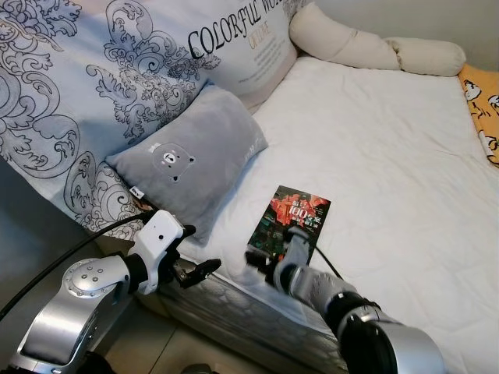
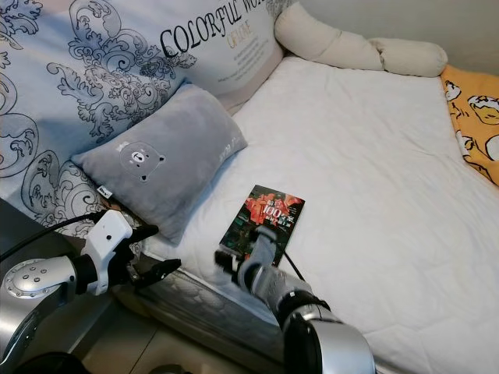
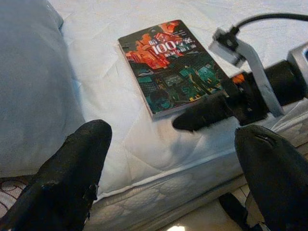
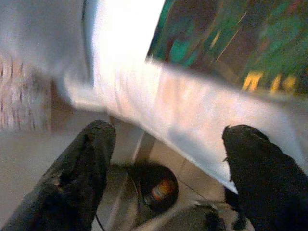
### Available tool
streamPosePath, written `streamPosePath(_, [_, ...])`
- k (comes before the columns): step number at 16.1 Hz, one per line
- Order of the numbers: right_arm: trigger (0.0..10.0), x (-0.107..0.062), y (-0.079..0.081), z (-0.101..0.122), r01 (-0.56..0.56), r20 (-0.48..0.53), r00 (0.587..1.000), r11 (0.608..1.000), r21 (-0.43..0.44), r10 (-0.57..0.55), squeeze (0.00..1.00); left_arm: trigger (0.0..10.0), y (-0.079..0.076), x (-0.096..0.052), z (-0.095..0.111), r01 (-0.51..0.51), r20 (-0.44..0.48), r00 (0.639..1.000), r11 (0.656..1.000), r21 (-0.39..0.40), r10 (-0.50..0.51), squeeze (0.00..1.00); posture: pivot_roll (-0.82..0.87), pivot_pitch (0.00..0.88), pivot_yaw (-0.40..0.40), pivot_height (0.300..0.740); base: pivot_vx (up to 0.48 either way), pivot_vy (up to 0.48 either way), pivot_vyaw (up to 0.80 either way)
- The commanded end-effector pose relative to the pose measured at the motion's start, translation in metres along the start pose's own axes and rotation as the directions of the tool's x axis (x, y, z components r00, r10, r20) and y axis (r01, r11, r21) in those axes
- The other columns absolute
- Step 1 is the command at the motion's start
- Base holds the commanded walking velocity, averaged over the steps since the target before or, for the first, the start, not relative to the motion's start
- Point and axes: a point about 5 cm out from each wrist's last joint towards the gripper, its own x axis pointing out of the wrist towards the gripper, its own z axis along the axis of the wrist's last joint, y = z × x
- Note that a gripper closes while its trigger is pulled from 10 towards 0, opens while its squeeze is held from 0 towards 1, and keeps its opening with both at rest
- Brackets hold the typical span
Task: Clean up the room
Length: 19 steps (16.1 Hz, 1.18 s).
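here your right gripper (image 1: 261, 261) sits at the near end of the book (image 1: 293, 220) on the mattress (image 1: 390, 156), jaws wide; your left gripper (image 1: 199, 269) hovers beside the mattress edge, jaws wide too.

A broad stretch of bare white mattress (image 1: 390, 148) is left open beyond and to the right of the book (image 1: 291, 222), which lies flat near the bed's front edge. On the book's left, passage is narrowed by the grey bear pillow (image 1: 187, 164), backed by the large patterned pillow (image 1: 86, 86). The far end is closed by a cream bolster (image 1: 366, 47), the right edge by an orange blanket (image 1: 483, 109). The book's near edge is crowded by the right hand (image 1: 269, 261), with the left hand (image 1: 195, 273), fingers apart, just beside the mattress front.
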Motion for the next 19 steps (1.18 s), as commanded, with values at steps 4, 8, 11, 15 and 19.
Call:
streamPosePath(4, [10.0,-0.01,0.005,0.024,-0.21,0.045,0.975,0.968,-0.139,0.218,1.0,10.0,-0.001,-0.001,0.0,0.007,0.001,1.0,1.0,0.008,-0.007,0.19,0.22,0.0,0.03,0.74,0.0,0.0,0.0])
streamPosePath(8, [10.0,-0.031,-0.002,0.055,-0.202,0.187,0.947,0.939,-0.277,0.259,1.0,10.0,-0.001,0.001,0.0,-0.075,0.067,0.995,0.995,-0.06,0.079,0.19,0.17,0.0,0.019,0.74,0.0,0.0,0.0])
streamPosePath(11, [10.0,-0.077,0.002,0.087,-0.068,0.495,0.834,0.936,-0.346,0.244,1.0,10.0,0.01,0.008,-0.001,-0.313,0.126,0.933,0.934,-0.172,0.336,0.2,0.14,0.0,-0.014,0.74,0.0,0.0,0.0])
streamPosePath(15, [10.0,-0.112,-0.011,0.089,0.206,0.697,0.717,0.945,-0.254,0.031,1.0,10.0,0.011,0.01,-0.004,-0.425,0.12,0.88,0.875,-0.229,0.459,0.21,0.1,0.0,-0.034,0.74,0.0,-0.161,0.0])
streamPosePath(19, [10.0,-0.118,-0.006,0.075,0.305,0.705,0.709,0.912,-0.273,-0.026,1.0,10.0,0.022,0.005,-0.004,-0.524,0.119,0.821,0.819,-0.235,0.559,0.21,0.06,0.0,-0.025,0.74,0.0,-0.353,0.0])
